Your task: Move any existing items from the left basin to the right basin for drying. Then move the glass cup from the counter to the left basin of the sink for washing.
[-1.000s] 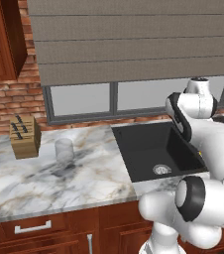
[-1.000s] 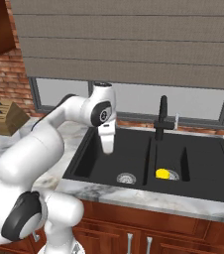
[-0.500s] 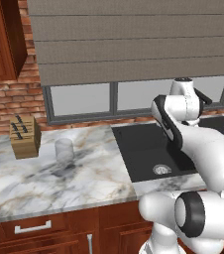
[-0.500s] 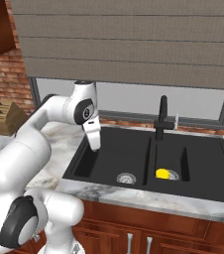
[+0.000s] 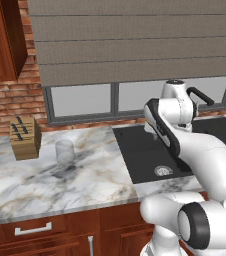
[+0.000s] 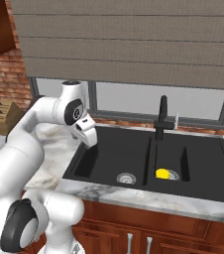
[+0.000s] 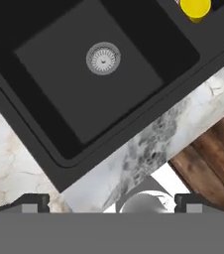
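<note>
1. Right now, nearest me, I see the counter [image 5: 45, 185] running along the front, white marble over red-brown cabinets.
2. My gripper [image 6: 87, 137] hangs above the near left corner of the left basin [image 6: 114, 156]; its two tips sit far apart at the bottom corners of the hand view, so the claw stands wide with nothing in it.
3. Below it, the left basin holds just its round silver drain [image 7: 103, 58].
4. To the right, the yellow container [image 6: 162, 174] lies in the right basin [image 6: 181, 166].
5. Well to the left, the glass cup [image 5: 64, 151] stands upright on the marble, near a wooden knife block [image 5: 24, 137].
6. Farther back, the black faucet [image 6: 162, 119] rises behind the sink divider, before the window.
</note>
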Robot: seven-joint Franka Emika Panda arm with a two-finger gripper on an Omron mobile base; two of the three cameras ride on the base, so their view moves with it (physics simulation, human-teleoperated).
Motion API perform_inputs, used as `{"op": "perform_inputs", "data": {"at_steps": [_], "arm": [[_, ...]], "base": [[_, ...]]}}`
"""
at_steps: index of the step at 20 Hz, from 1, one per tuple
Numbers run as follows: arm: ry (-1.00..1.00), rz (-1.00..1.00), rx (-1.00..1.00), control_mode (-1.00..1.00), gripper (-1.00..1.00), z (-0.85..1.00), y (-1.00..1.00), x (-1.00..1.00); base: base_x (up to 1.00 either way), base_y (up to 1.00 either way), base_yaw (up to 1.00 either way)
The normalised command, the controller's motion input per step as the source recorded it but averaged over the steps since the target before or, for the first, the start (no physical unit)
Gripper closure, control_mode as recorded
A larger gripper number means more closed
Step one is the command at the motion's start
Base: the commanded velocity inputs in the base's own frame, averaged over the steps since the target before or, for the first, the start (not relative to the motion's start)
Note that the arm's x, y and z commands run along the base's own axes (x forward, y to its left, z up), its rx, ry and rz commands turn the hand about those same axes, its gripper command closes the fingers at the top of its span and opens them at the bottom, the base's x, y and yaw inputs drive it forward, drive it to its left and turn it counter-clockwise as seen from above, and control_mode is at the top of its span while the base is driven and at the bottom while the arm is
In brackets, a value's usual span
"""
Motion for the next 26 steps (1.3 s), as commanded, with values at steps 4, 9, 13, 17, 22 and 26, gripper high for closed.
{"op": "perform_inputs", "data": {"at_steps": [4, 9, 13, 17, 22, 26], "arm": [[0.0, 0.39, 0.0, -1.0, -1.0, 0.0, 0.51, 0.0], [0.0, 0.38, 0.0, -1.0, -1.0, 0.0, 0.6, 0.01], [0.0, 0.32, 0.0, -1.0, -1.0, 0.0, 0.6, 0.0], [0.02, 0.29, 0.0, -1.0, -1.0, -0.11, 0.53, 0.0], [0.04, 0.17, 0.0, -1.0, -1.0, -0.08, 0.52, 0.04], [0.07, 0.02, 0.0, -1.0, -1.0, 0.0, 0.74, 0.22]], "base": [[0.0, 0.0, 0.0], [0.0, 0.0, 0.0], [0.0, 0.0, 0.0], [0.0, 0.0, 0.0], [0.0, 0.0, 0.0], [0.0, 0.0, 0.0]]}}
